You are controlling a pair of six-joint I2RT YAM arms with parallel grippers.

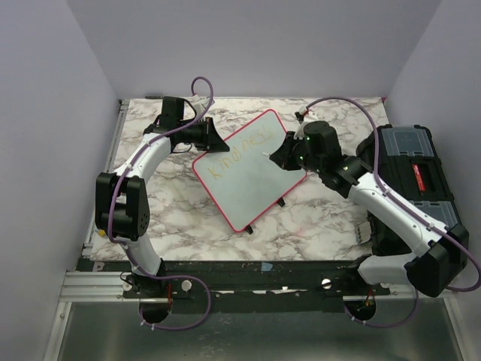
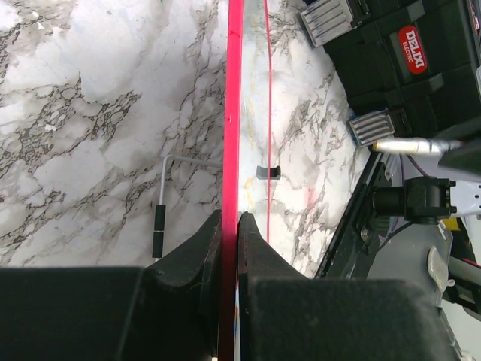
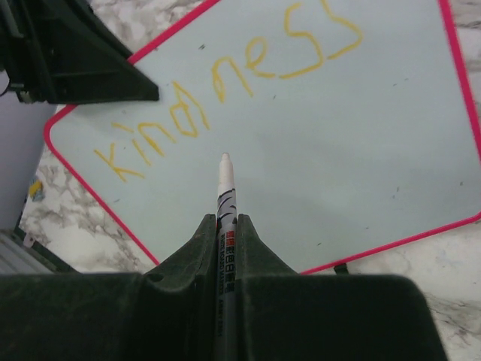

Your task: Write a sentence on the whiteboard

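The whiteboard [image 1: 252, 177] sits in the middle of the marble bench [image 1: 180, 210], turned diagonally so that one corner points towards the far edge and another towards the arms. The left claw [image 1: 204, 137] is closed on its pinkish-red frame at the far-left edge; the left wrist view shows the board edge-on with a finger pressed against each face of the frame. The board is tipped up on that side. Two small black clips [image 1: 281, 201] stick out from its near-right edge. The sentence [image 3: 225, 83] so far is a single line of yellow handwriting reading "kindness", running along the upper part of the white surface, close to the edge the left claw holds. The right claw [image 3: 225, 226] is closed on a white marker [image 3: 225, 188], which juts straight out between its fingers. The marker's tip is over blank board just below the letters "d" and "n"; whether it touches the surface cannot be made out. A black toolbox [image 1: 412, 169] with a red label stands at the right side of the bench, beside the right arm.
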